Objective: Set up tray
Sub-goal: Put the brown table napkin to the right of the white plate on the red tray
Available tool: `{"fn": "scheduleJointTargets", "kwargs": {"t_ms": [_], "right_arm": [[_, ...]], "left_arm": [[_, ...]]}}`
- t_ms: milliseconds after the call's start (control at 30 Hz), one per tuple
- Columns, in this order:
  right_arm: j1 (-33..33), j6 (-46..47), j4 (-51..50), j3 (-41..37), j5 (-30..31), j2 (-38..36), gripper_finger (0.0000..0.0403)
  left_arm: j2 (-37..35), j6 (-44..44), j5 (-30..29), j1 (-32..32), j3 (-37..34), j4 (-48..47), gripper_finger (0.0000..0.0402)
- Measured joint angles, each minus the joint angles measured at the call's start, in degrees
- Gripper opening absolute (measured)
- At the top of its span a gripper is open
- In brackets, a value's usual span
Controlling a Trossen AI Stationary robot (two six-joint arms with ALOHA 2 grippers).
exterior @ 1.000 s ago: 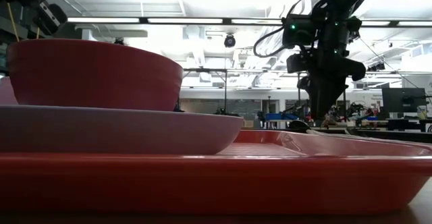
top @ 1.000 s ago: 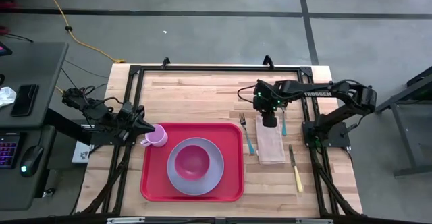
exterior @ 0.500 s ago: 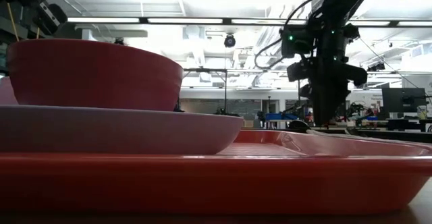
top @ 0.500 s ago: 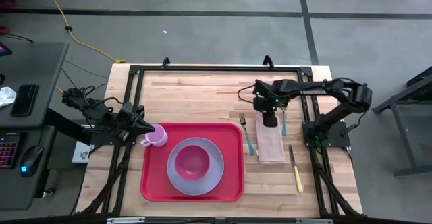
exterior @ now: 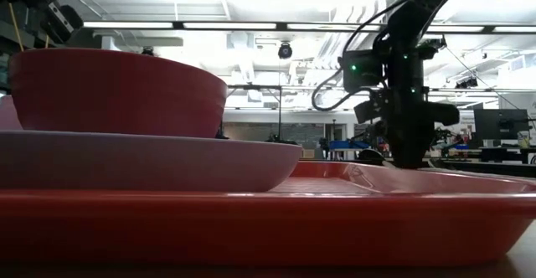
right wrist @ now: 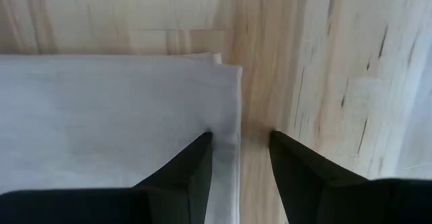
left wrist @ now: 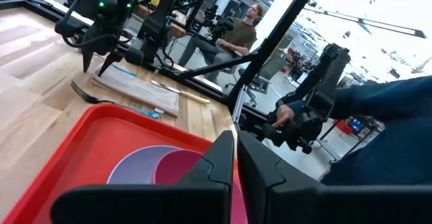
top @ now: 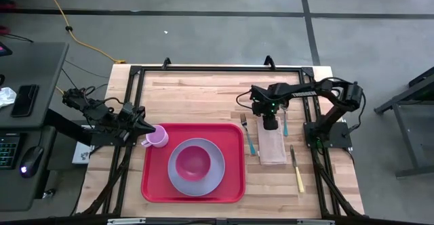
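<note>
Dropping lower over 1 second, the right gripper [top: 270, 125], fingers parted astride the napkin [top: 272, 146] edge at the tray's [top: 234, 133] 3 o'clock, looks set to pinch it, while the left gripper [top: 144, 125] stays clenched beside the pink cup [top: 156, 138].

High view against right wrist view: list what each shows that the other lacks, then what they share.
Only the high view shows the tray with plate, bowl and cup, the fork, the knife, and the left gripper at the cup. Only the right wrist view shows the right gripper straddling the napkin's edge, jaws open. Both show the napkin on the wooden table.
</note>
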Motion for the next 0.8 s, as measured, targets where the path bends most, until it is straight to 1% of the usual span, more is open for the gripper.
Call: {"fn": "scheduleJointTargets", "kwargs": {"t_ms": [267, 533, 800], "right_arm": [[0.1, 0.0, -0.7, -0.1, 0.2, 0.4, 0.0124], [0.0, -0.1, -1.7, -0.1, 0.2, 0.5, 0.0086], [0.0, 0.9, -2.9, -0.1, 0.8, 0.5, 0.0056]], "left_arm": [[0.0, -0.3, 0.0, 0.0, 0.0, -0.1, 0.0049], [0.0, -0.3, 0.0, 0.0, 0.0, -0.1, 0.0049], [0.0, -0.2, 0.0, 0.0, 0.0, -0.1, 0.0049]]}}
